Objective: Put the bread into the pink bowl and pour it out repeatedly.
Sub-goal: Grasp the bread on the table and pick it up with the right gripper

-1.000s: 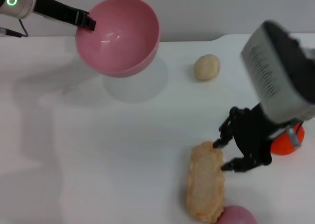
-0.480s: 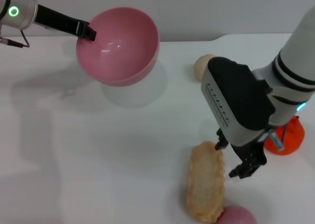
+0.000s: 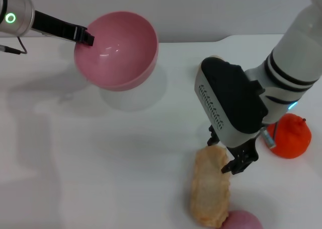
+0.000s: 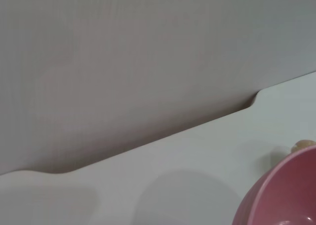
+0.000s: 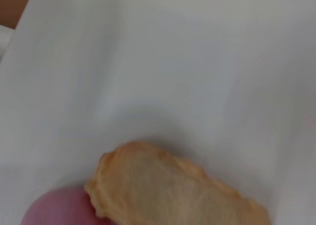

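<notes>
We see the right gripper (image 3: 225, 156) low over the white table (image 3: 100, 158), its black fingers spread apart and straddling the far end of the bread (image 3: 210, 184). One fingertip sits at the loaf's 11 o'clock corner, the other just off its 2 o'clock edge; we cannot tell whether either one touches it. Nothing is clamped between them.

The bread lies flat on the table with its plain tan underside up, long axis running roughly 12 to 6 o'clock in the head view. In the right wrist view the same loaf (image 5: 173, 185) fills the lower part of the picture, and a small pink rounded object (image 5: 59, 207) touches its near end; in the head view that object (image 3: 240, 220) sits at the loaf's 5 o'clock. An orange fruit (image 3: 289, 136) rests at about 2 o'clock from the bread, just beside the right arm's wrist.

Well apart, toward 10 o'clock from the loaf, the left gripper (image 3: 85, 36) pinches the rim of the pink bowl (image 3: 116, 50) and holds it above the table, tilted with its opening facing us; its shadow falls on the surface beneath. The bowl is empty. The left wrist view catches only an edge of the bowl (image 4: 284, 193) against the table and the grey wall (image 4: 148, 52).
</notes>
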Controlling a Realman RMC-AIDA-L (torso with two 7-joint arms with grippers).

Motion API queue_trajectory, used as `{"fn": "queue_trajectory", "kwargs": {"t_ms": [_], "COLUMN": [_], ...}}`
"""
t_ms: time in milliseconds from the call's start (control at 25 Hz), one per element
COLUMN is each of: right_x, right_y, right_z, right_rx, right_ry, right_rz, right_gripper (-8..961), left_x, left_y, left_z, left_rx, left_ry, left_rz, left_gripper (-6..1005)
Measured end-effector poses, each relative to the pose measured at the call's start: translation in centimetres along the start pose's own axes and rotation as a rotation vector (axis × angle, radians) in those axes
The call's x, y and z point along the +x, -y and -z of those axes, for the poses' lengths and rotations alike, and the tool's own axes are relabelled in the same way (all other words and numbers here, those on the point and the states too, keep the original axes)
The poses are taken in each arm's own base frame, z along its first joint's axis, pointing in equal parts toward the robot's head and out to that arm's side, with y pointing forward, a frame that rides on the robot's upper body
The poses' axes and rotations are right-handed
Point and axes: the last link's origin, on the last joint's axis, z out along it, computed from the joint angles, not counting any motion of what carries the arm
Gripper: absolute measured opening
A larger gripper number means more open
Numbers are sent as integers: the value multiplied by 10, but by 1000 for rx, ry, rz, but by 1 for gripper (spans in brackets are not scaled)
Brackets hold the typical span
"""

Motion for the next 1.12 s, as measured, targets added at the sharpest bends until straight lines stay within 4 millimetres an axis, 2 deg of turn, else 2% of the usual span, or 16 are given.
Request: {"fn": "queue_trajectory", "kwargs": {"t_ms": [520,1120], "right_x": [-8,0], "right_y": [-8,-15], "right_z": [-15,-31], "right_rx": [-27,-68], "right_ry": [46,59], "right_rz": [21,-27], "right_gripper": [623,617], "left_x": [-1,-10], "left_y": [0,1], "left_z": [0,-7], "left_rx": [1,-7], "left_ry": [5,26], "left_rz": [-5,15], "left_gripper": [46,46]}}
